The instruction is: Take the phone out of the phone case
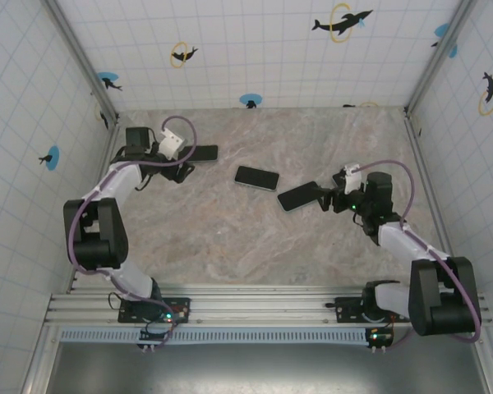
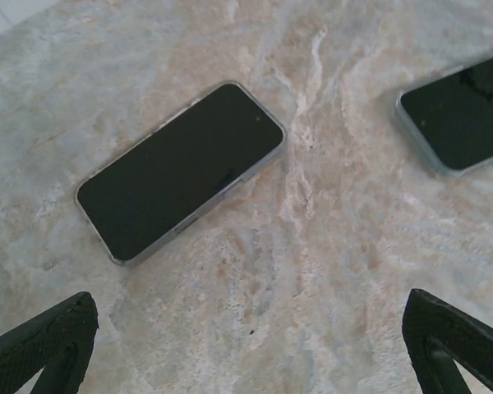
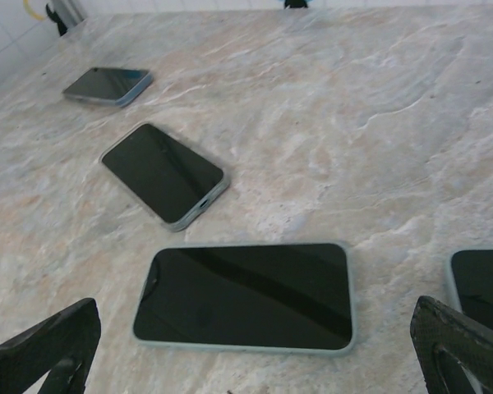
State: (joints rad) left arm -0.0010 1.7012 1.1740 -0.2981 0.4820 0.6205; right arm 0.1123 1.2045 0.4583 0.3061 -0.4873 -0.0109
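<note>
The table [image 1: 230,238] is a matte, marble-patterned slab, beige with grey and rust veins, walled by white tiled panels [image 1: 16,98] dotted with dolphin stickers [image 1: 342,22]. Flat on it lie slim rectangular phones with rounded corners, their glass faces black and glossy, screens up.

Just in front of the right gripper [image 3: 255,302] is the near phone [image 3: 246,295], seated in a pale, slightly greenish case [image 3: 246,348] whose soft rim frames it all round. Beyond it the middle phone [image 3: 164,172] sits in a frosted clear case [image 3: 199,212], with a slot showing at its short end. The far phone [image 3: 107,84] lies well apart, toward the back corner. Another dark screen [image 3: 481,287] cuts in at the right edge of the right wrist view. Every phone I can make out sits inside its case.

The left gripper [image 2: 248,300] hangs over bare stone, near a translucent-cased phone [image 2: 181,168]. Both pairs of black, cross-hatched fingers [image 2: 49,336] are spread wide, grasping nothing.
</note>
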